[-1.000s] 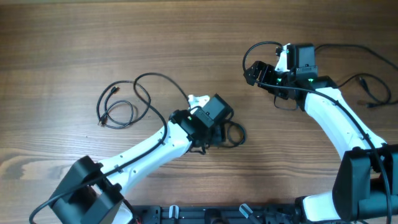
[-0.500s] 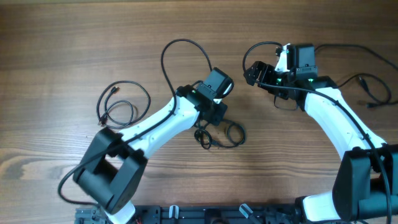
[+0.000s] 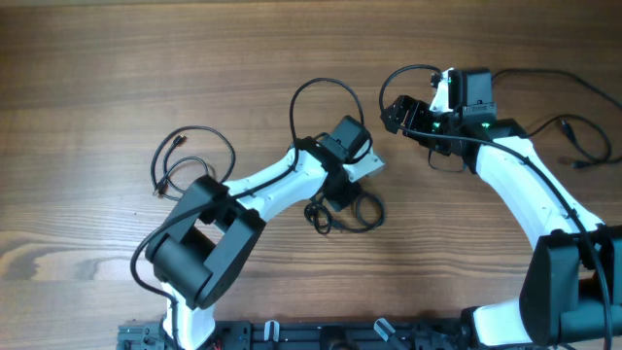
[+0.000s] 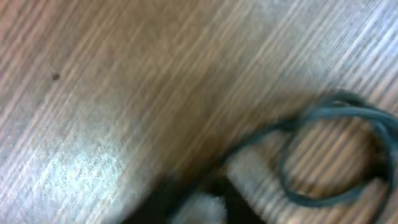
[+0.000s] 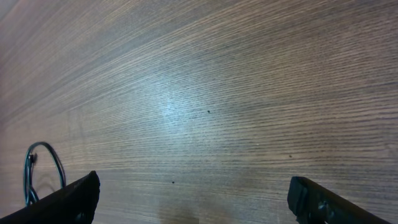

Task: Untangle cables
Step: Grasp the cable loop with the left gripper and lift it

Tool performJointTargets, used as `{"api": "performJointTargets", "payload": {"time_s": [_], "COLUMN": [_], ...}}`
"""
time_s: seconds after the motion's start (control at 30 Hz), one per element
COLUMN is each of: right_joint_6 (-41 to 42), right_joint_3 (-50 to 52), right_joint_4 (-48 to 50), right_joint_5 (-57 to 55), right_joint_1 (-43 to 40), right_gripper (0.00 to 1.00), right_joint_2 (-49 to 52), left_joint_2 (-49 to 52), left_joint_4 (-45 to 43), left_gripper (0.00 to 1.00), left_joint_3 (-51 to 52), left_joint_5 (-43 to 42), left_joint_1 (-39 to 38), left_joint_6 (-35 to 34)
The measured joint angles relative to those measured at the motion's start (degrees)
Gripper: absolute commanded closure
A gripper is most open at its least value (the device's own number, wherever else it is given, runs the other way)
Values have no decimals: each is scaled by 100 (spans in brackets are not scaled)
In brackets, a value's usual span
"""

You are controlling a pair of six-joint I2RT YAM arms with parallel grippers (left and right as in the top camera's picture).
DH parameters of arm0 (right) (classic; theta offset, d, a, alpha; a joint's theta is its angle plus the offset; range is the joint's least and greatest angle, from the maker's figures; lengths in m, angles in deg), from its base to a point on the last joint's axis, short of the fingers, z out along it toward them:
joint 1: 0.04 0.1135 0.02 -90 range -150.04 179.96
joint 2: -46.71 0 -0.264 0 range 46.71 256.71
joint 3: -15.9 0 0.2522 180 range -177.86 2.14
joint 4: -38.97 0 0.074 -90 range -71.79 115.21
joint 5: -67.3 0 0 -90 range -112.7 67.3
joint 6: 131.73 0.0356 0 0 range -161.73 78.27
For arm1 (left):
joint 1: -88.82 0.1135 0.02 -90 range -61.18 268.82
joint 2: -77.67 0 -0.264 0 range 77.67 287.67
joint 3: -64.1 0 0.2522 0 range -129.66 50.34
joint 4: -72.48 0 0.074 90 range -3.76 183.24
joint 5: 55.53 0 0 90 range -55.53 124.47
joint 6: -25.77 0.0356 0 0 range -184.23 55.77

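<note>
The cables lie in three places. A small knotted bundle (image 3: 362, 210) rests at the table's middle, and a loose cord (image 3: 185, 162) lies to the far left and another to the far right. My left gripper (image 3: 338, 194) sits at the bundle's upper edge. Its wrist view is blurred: a dark loop (image 4: 329, 155) lies to the right, and one strand runs down into the narrow jaws (image 4: 199, 200), which are closing on it. My right gripper (image 3: 389, 112) hovers to the upper right of the bundle. It is wide open over bare wood (image 5: 202, 205), with both fingertips (image 5: 68, 199) at the frame's lower corners.
The left arm's own thick cable (image 3: 326, 87) arches above its wrist. Thicker black cables (image 3: 573, 136) trail along the right edge. A thin dark loop (image 5: 43, 165) shows at the right wrist view's lower left. A mounting rail (image 3: 321, 335) runs along the front edge.
The left arm has swung and twisted over the bundle, its own cable arch moving right, and its jaws have narrowed. The bundle has barely shifted. The right arm has not moved.
</note>
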Motion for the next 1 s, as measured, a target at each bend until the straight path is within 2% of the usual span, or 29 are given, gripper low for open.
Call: {"api": "performJointTargets", "payload": {"time_s": [0.1,0.27,0.4,0.5,0.6,0.63,0.7,0.77,0.8,0.9,1.0], "right_joint_6": [0,52,20,-647,-1130,-1537,-2304,-3130,-3611,-4446,-4798], "right_joint_3": [0,0,9,9,9,9,-13,7,13,15,15], "right_joint_4": [0,-2,-413,-413,-433,-487,-1032,-1982,-2286,-2855,-2953], "right_joint_5": [0,0,197,1292,2583,3193,3971,4124,4153,4269,4301], "right_joint_1": [0,0,-33,-262,-691,-944,-1333,-1567,-1641,-1394,-896], "right_gripper": [0,0,0,0,3,4,15,37,43,44,44], "right_joint_2": [0,2,0,-9,-9,-11,-13,-37,-39,-46,-46], "left_joint_2": [37,-57,-931,-1397,-1456,-1456,-1480,-1604,-1729,-1816,-1818], "left_joint_4": [-61,33,247,267,289,306,588,715,713,863,1025], "left_gripper": [96,96,96,96,96,96,96,96,96,96,96], "left_joint_3": [-15,-24,-13,-13,-13,-13,-13,-9,-9,-9,-9], "left_joint_5": [44,669,774,636,455,420,-4,-291,-452,-1576,-2761], "left_joint_1": [0,-28,87,92,92,92,111,225,378,811,1250], "left_joint_6": [-46,-791,-892,-822,-557,-509,-243,-175,-129,678,1449]}}
